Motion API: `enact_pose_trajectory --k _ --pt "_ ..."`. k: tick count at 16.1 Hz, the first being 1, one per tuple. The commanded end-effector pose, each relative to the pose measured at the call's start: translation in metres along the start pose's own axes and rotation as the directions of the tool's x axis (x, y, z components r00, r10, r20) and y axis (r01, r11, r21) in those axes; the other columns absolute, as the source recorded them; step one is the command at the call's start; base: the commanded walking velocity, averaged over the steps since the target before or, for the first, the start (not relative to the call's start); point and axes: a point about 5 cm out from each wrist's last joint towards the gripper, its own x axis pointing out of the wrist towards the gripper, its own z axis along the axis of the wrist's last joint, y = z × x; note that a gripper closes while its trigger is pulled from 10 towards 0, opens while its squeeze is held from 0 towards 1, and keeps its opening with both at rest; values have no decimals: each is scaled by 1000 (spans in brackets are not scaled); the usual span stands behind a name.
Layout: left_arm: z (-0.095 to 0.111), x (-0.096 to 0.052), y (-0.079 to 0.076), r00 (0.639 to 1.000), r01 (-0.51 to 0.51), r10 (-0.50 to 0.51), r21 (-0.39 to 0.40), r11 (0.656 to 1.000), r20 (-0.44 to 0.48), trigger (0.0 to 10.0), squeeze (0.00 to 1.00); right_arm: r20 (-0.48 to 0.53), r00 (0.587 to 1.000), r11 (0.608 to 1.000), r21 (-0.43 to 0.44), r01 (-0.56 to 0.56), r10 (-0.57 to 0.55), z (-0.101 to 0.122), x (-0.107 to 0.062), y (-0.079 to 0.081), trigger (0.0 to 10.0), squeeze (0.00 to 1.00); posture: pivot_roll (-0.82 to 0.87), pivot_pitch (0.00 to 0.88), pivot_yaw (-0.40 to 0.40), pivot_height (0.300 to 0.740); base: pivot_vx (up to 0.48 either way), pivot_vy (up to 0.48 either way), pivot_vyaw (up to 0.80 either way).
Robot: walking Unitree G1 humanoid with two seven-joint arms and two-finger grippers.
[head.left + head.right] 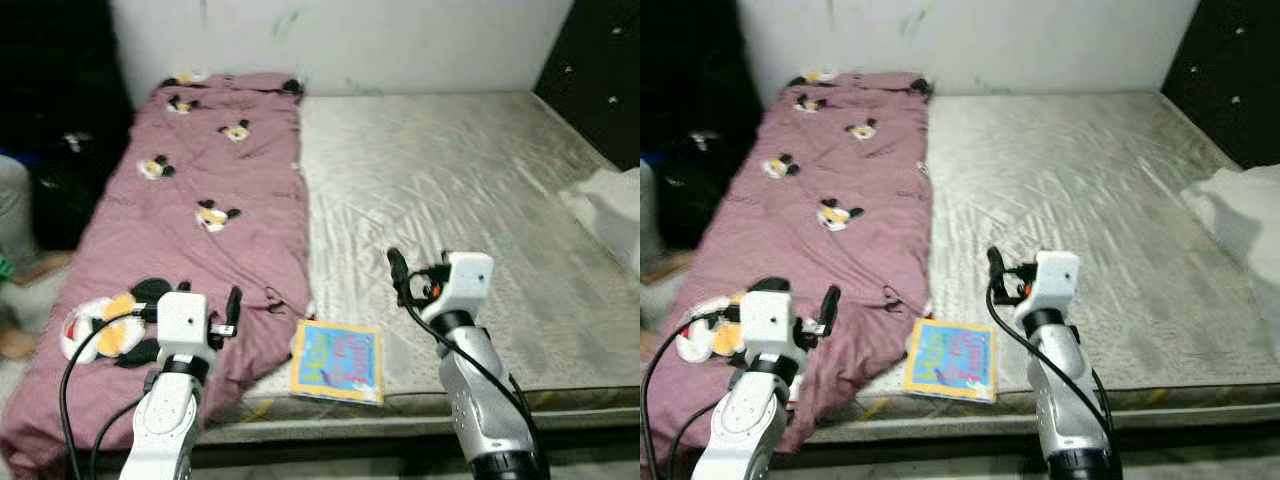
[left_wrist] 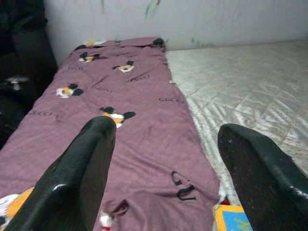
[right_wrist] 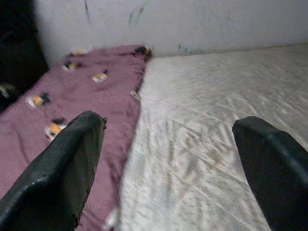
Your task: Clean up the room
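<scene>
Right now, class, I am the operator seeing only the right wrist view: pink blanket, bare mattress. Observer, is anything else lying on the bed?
Observer: A colourful book lies at the mattress's near edge, beside the blanket.
Operator: Where is it from the arms?
Observer: Between the left end effector and the right end effector.
Operator: Anything further right?
Observer: A white bundle at the mattress's right side.

Mauve blanket [image 1: 200,230] (cartoon mice), grey quilted mattress [image 1: 450,200].
</scene>
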Motion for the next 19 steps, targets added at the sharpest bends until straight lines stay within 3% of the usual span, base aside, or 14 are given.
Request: enact_pose_trajectory --k 1,3,8,10,12,15,16,19 --pt "3 -2 5 1000 -23 23 21 1000 16 10000 0 5 1000 1000 -18 -9 9 2 -1 0 10000 0 62 64 -2 740 0 0 0" --pt "8 -12 28 990 -136 133 56 989 49 10000 0 -14 1000 996 -90 25 -26 -6 -7 -14 10000 0 61 60 -4 740 0 0 0" --pt "0 -31 37 980 -197 195 99 975 32 10000 0 -34 998 982 -181 54 -61 -12 -13 -30 10000 0 70 56 -18 740 0 0 0" --pt "-3 -37 42 977 -212 211 91 973 11 10000 0 -38 997 981 -185 58 -66 -12 -17 -37 10000 0 71 57 -22 740 0 0 0" --pt "4 -48 46 976 -216 214 123 969 29 10000 0 -53 996 988 -134 70 -78 -6 -34 -47 10000 0 74 57 -27 740 0 0 0" --pt "9 -68 48 975 -220 219 130 967 25 10000 0 -68 997 995 -89 41 -47 3 -66 -39 10000 0 55 56 -24 740 0 0 0" --pt "5 -69 45 974 -226 227 120 967 8 10000 0 -89 996 991 -131 -11 -1 -3 -82 -29 10000 0 53 50 -26 740 0 0 0" --pt "7 -58 37 980 -201 200 98 975 15 10000 0 -112 993 994 -108 17 -29 -5 -77 -28 10000 0 50 39 -24 740 0 0 0"
